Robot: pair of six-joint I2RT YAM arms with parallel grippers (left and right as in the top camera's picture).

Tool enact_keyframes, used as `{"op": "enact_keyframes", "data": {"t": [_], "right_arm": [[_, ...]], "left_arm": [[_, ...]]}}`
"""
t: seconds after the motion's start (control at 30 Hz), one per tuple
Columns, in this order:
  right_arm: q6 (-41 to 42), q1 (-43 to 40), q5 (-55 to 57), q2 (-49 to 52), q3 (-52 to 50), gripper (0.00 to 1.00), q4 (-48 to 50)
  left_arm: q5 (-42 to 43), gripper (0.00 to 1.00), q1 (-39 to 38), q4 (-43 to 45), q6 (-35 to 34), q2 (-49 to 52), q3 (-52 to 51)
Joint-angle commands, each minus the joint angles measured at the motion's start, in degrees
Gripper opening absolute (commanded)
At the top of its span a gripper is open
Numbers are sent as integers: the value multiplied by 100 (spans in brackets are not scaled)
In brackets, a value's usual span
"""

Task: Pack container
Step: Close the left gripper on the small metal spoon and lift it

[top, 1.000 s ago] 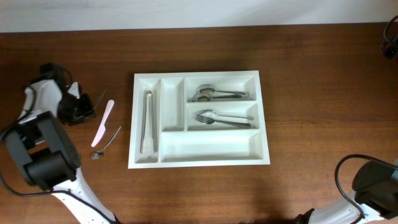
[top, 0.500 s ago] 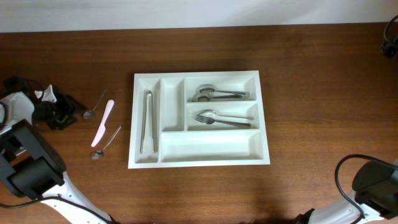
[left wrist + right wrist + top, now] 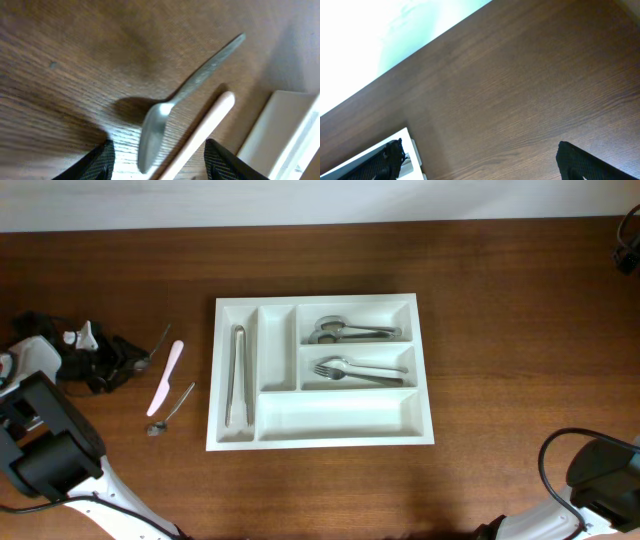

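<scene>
Left pincer: we find the left gripper [image 3: 128, 360] at 9 o'clock of the tray [image 3: 340, 412], fingers apart around a teaspoon [image 3: 152, 127] bowl, nothing clamped.
Teaspoon: flat on the table [image 3: 500, 280], loose.
Neighbours: a pink utensil [image 3: 166, 376] lies just beside the teaspoon, a second small spoon [image 3: 173, 408] at its 6 o'clock.
Tray: mid-table; tongs [image 3: 237, 375] at 9 o'clock, spoons [image 3: 345, 331] at 1 o'clock, forks [image 3: 355, 368] just below.
Right pincer: the right gripper [image 3: 480, 165] gapes wide over bare wood, holding nothing.
</scene>
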Motion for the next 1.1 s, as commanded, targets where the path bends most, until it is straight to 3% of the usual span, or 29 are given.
{"op": "enact_keyframes", "data": {"t": [0.0, 0.33, 0.7, 1.07], "right_arm": [[44, -13, -74, 11, -24, 99, 0], [44, -13, -72, 11, -24, 99, 0], [44, -13, -74, 11, -24, 99, 2], [44, -13, -74, 11, -24, 99, 2]], "left_arm": [[63, 59, 48, 144, -151, 59, -280], [-111, 38, 59, 232, -162, 59, -341], [-111, 2, 57, 435, -162, 59, -341], [275, 2, 52, 442, 61, 22, -339]]}}
